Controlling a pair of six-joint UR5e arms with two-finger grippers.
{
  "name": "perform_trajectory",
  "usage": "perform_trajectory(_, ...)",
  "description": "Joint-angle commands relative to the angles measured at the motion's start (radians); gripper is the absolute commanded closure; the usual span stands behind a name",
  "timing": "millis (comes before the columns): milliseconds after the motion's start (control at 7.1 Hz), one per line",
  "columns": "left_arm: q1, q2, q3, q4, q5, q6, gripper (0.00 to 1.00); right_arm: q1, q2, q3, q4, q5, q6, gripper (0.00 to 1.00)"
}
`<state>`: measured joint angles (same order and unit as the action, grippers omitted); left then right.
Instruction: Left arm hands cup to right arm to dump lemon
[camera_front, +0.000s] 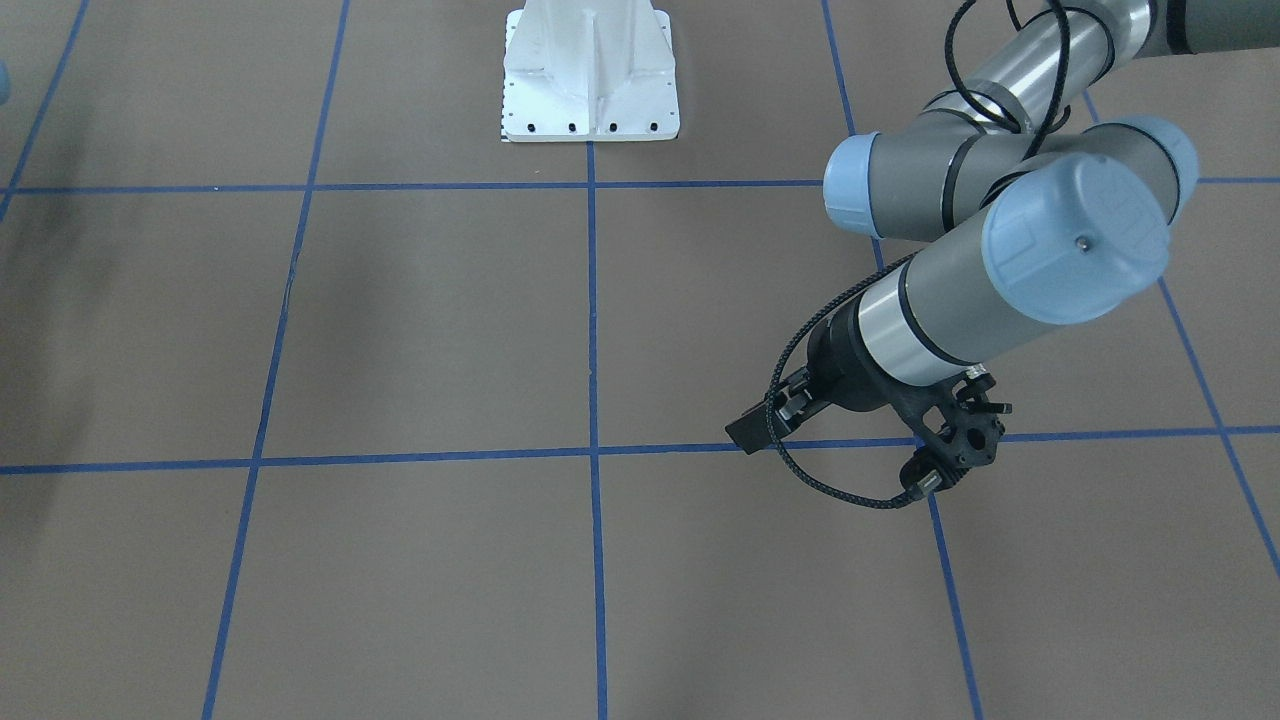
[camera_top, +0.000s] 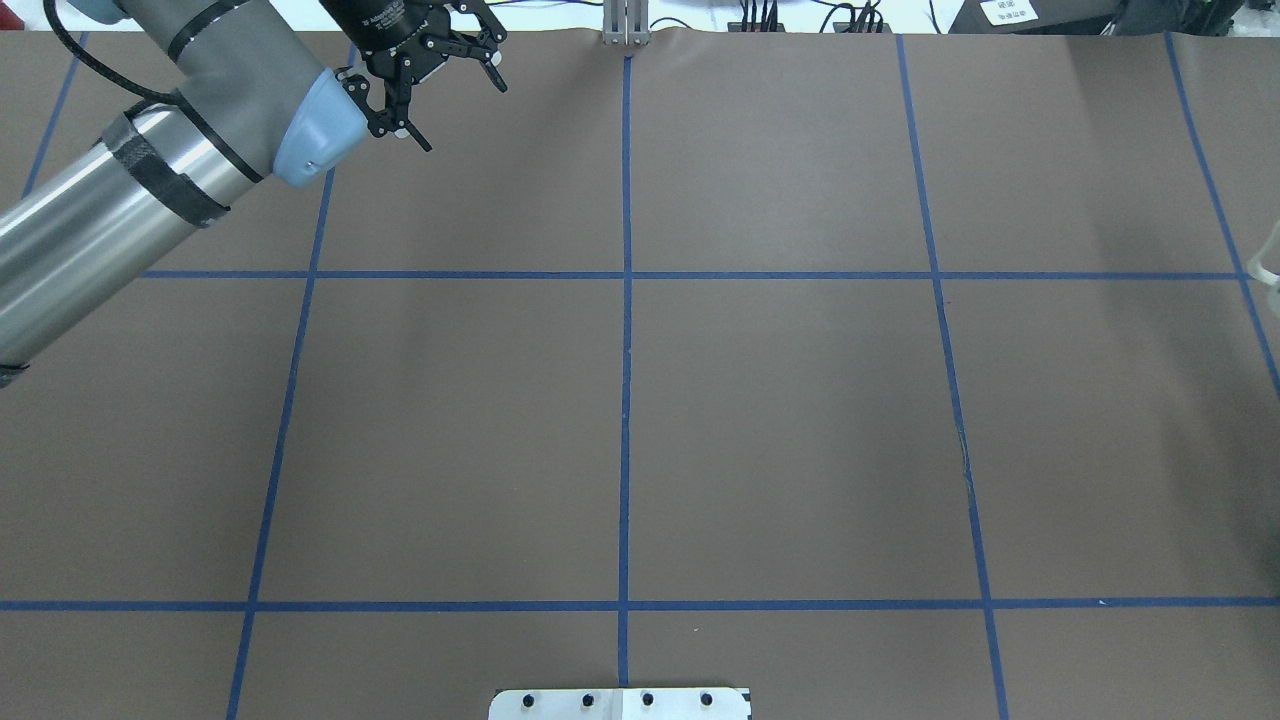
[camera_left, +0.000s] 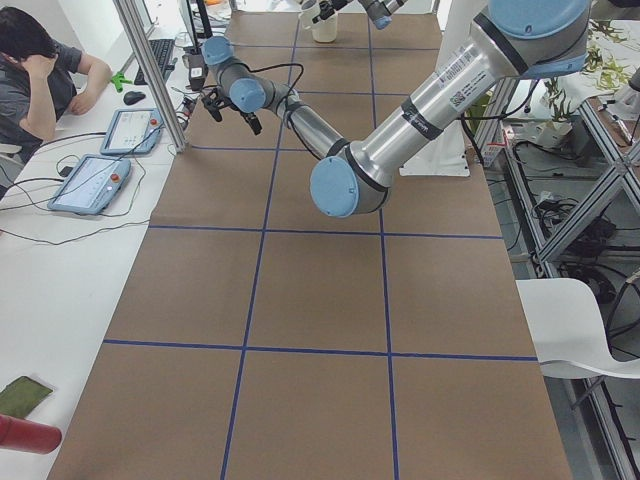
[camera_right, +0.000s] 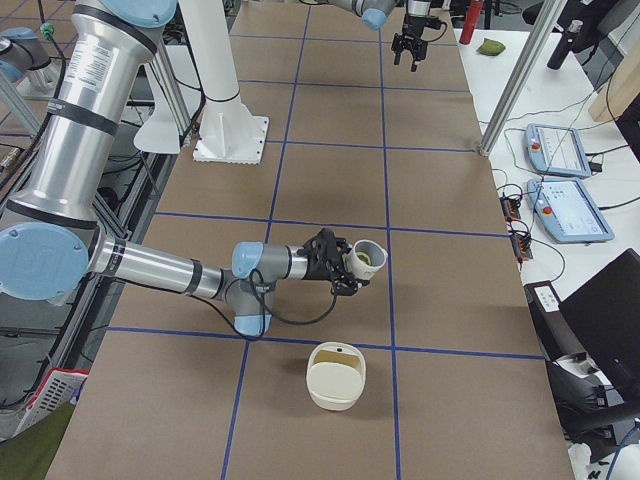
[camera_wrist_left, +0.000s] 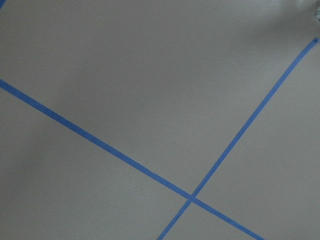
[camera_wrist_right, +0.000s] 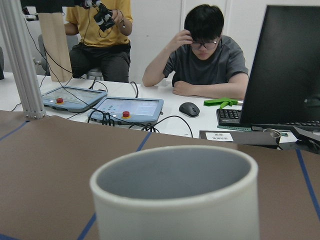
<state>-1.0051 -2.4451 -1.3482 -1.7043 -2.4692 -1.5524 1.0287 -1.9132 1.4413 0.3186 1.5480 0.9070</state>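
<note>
The cup (camera_right: 357, 268) is off the desk (camera_top: 800, 450), at the end of the right arm's fingers (camera_right: 340, 247). This is the near arm in the right-hand side view, stretched low along the desk. The cup's long axis runs close to upright, base down and mouth up. In the right wrist view its rim lies level across the bottom of the picture, with the greyish inner wall showing behind it. From the side view only the cup's pale inside shows in the mouth.

The right gripper (camera_right: 348, 265) meets the cup from the robot's side, at the wall. Its fingers are clamped on the cup.

A cream tub (camera_right: 336, 400) sits on the desk near the cup, closer to the table's end and not touching it. The cup is not above the tub.

The left gripper (camera_top: 462, 115) hangs at the far edge of the desk, on the operators' side and well apart from the cup. Its fingers are spread wide with nothing between them. The left wrist view shows only brown desk and crossing blue tape lines (camera_wrist_left: 191, 198).
</note>
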Motion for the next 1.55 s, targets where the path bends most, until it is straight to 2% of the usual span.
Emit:
perform_trajectory(0, 0.002, -0.008, -0.003, 0.0, 0.003, 0.0, 0.0, 0.151, 0.0, -0.12, 0.126, 0.165, 0.12, 1.0)
perform_trajectory(141, 0.002, -0.008, -0.006, 0.0, 0.003, 0.0, 0.0, 0.151, 0.006, -0.174, 0.21, 0.165, 0.23, 1.0)
perform_trajectory(563, 0.002, -0.009, -0.008, 0.0, 0.003, 0.0, 0.0, 0.152, 0.01, -0.248, 0.373, 0.165, 0.513, 1.0)
perform_trajectory(1126, 0.002, -0.028, -0.006, 0.0, 0.035, 0.0, 0.0, 0.156, 0.016, -0.309, 0.48, 0.164, 0.942, 1.0)
perform_trajectory(1408, 0.002, -0.046, -0.006, 0.0, 0.058, 0.0, 0.0, 0.191, 0.051, -0.311, 0.484, 0.159, 1.126, 1.0)
